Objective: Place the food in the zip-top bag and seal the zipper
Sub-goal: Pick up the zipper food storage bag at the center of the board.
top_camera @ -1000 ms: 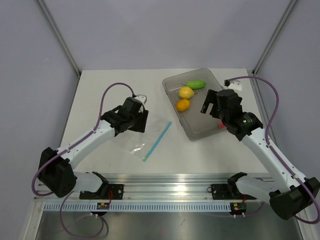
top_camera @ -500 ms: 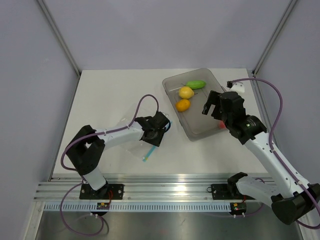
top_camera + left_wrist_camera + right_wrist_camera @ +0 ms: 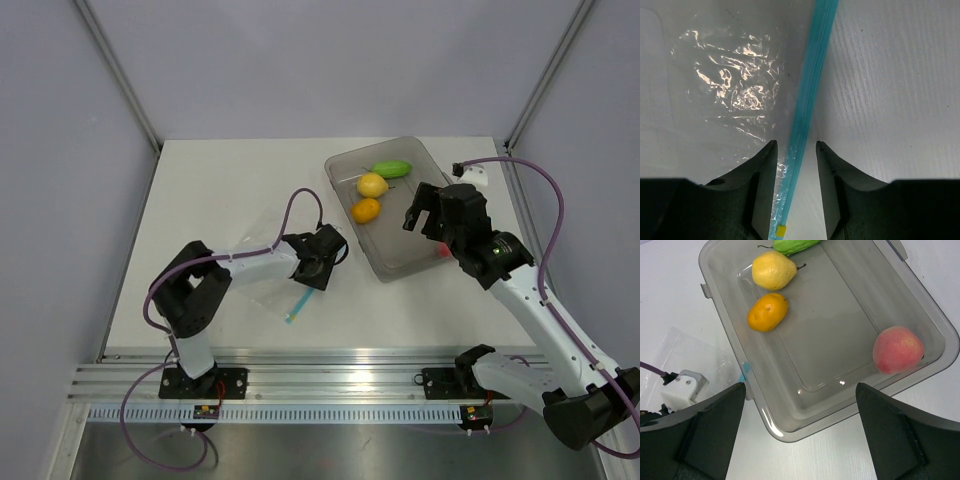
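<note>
The clear zip-top bag [image 3: 262,288] lies flat on the table, its light blue zipper [image 3: 296,304] along its right edge. My left gripper [image 3: 320,258] is low over the bag. In the left wrist view the left gripper [image 3: 796,150] is open, its jaws on either side of the zipper [image 3: 807,95] without pinching it, the crinkly bag [image 3: 735,85] to the left. The food lies in the grey tray [image 3: 920,305]: yellow pear [image 3: 772,270], orange one [image 3: 767,311], green one [image 3: 790,245], red-pink one [image 3: 897,349]. My right gripper [image 3: 800,385] hangs wide open and empty above the tray's near corner.
The grey tray [image 3: 400,262] stands at the back right of the table, its left rim close to the bag's zipper end. A small yellow tab [image 3: 781,230] marks the near end of the zipper. Metal frame posts rise at both back corners.
My left arm has come down from higher over the bag to low over the zipper strip. The right arm has barely moved. The food has not moved.
</note>
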Controlling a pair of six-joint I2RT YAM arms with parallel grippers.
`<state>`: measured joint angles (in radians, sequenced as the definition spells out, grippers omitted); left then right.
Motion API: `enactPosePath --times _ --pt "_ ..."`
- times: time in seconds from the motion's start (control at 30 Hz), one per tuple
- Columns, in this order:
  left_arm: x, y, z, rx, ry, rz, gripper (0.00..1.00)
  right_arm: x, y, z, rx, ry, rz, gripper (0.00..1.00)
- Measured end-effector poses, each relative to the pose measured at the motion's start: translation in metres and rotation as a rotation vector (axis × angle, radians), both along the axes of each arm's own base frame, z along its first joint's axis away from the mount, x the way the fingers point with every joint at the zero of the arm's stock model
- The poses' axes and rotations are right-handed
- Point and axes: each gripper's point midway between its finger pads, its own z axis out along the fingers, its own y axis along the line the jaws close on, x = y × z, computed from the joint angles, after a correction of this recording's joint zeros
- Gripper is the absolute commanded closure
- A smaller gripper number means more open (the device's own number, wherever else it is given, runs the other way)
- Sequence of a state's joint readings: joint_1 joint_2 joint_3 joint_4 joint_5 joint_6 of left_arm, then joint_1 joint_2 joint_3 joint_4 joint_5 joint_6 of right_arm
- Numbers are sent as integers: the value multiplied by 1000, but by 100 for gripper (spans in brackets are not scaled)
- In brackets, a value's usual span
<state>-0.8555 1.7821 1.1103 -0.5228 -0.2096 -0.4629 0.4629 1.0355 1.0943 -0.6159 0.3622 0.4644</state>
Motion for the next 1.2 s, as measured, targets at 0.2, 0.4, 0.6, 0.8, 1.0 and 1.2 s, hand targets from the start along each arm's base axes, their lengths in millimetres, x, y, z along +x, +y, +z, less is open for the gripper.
enactPosePath --times 0.2,0.4,0.6,0.8,1.0,1.2 --pt "4 -5 -6 -11 -3 10 78 0 1 0 6 3 6 0" --pt "11 -11 -5 -37 -21 12 100 0 2 -1 6 3 6 1" --pt "20 -7 -4 -74 -12 36 100 -1 3 -1 9 5 11 1" --pt "10 3 20 -164 10 40 100 0 11 -7 19 31 51 1" --pt "23 2 69 -348 -34 59 100 1 35 -28 51 115 144 1" --pt "26 9 81 -448 -5 95 100 -5 87 -43 147 185 276 1"
